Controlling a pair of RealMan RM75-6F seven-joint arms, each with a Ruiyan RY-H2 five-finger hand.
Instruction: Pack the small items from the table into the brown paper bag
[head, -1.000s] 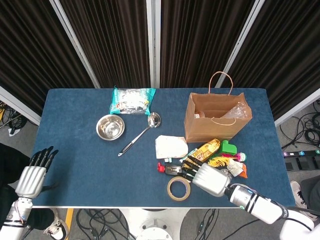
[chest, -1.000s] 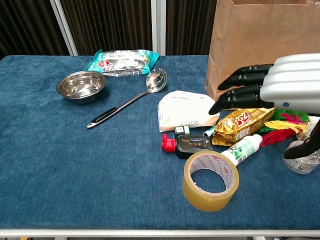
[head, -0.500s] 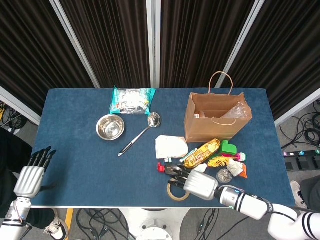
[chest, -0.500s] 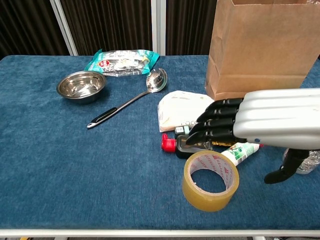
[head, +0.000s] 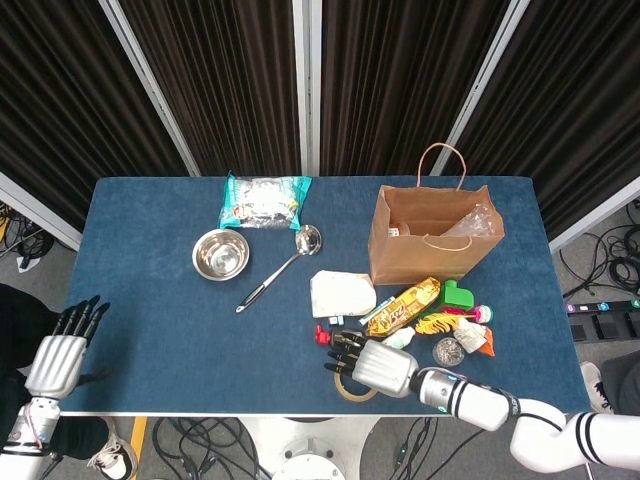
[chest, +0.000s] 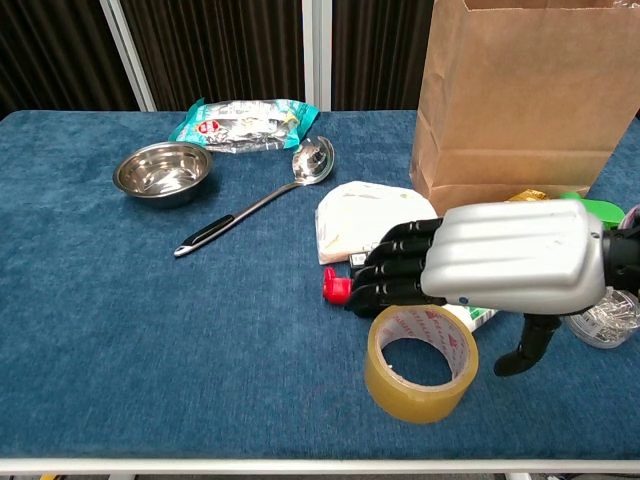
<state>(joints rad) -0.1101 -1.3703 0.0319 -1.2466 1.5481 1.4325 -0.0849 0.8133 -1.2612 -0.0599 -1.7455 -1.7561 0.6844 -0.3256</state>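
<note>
While the right hand (chest: 505, 262), silver-shelled with black fingers straight and holding nothing, hovers over the glossy tape ring (chest: 420, 361), the crisp brown paper bag (head: 432, 236) stands upright behind crinkly packets. Blue felt-like cloth covers the table (head: 160, 330); dark pleated curtains hang behind. Left hand (head: 58, 358), fingers extended, is empty.

The right robot hand (head: 372, 366) has slid toward 8 o'clock, off the pile of snack packets (head: 405, 305) and onto the tape roll (chest: 420, 362), its fingers (chest: 395, 270) now covering the small dark bottle (chest: 342, 289). The left robot hand (head: 55, 355) has drifted slightly toward 7 o'clock at the desk (head: 160, 330) edge.
</note>
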